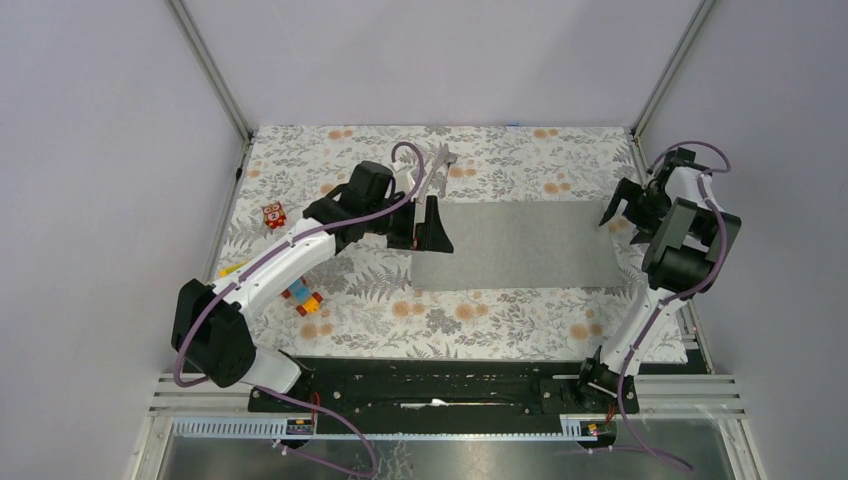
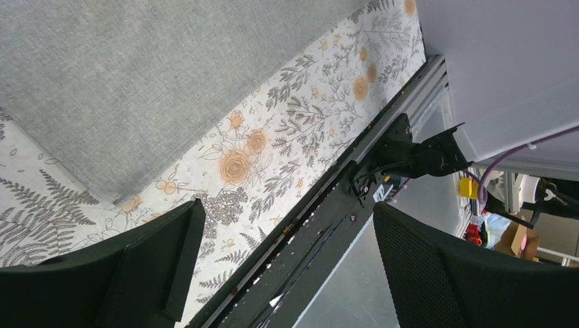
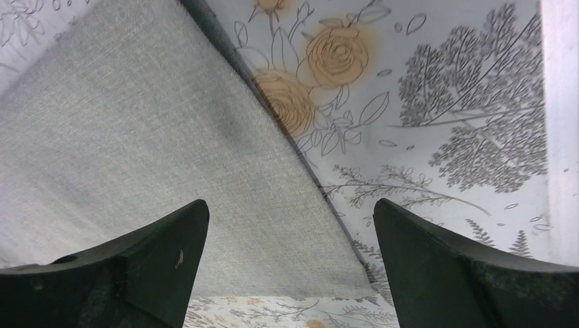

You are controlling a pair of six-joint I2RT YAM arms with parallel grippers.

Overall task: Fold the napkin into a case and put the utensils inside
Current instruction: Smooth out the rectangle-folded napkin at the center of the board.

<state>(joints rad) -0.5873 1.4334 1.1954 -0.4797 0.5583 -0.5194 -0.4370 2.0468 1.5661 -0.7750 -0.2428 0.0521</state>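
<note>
The grey napkin (image 1: 520, 245) lies flat as a wide rectangle on the floral tablecloth (image 1: 480, 315). No narrow case shows. My left gripper (image 1: 432, 228) is open and empty over the napkin's left edge. In the left wrist view (image 2: 283, 232) the napkin's corner (image 2: 136, 75) lies beyond the fingers. My right gripper (image 1: 622, 210) is open and empty over the napkin's right edge. In the right wrist view (image 3: 290, 225) the napkin's corner (image 3: 150, 150) sits between the fingers. The silver utensils (image 1: 447, 157) lie behind the left arm, partly hidden.
Colourful toy blocks lie at the left: one red-and-white (image 1: 273, 214), a cluster (image 1: 307, 300) and a yellow piece (image 1: 232, 268) by the left arm. Metal frame posts and grey walls close in the table. The black base rail (image 1: 440, 385) runs along the near edge.
</note>
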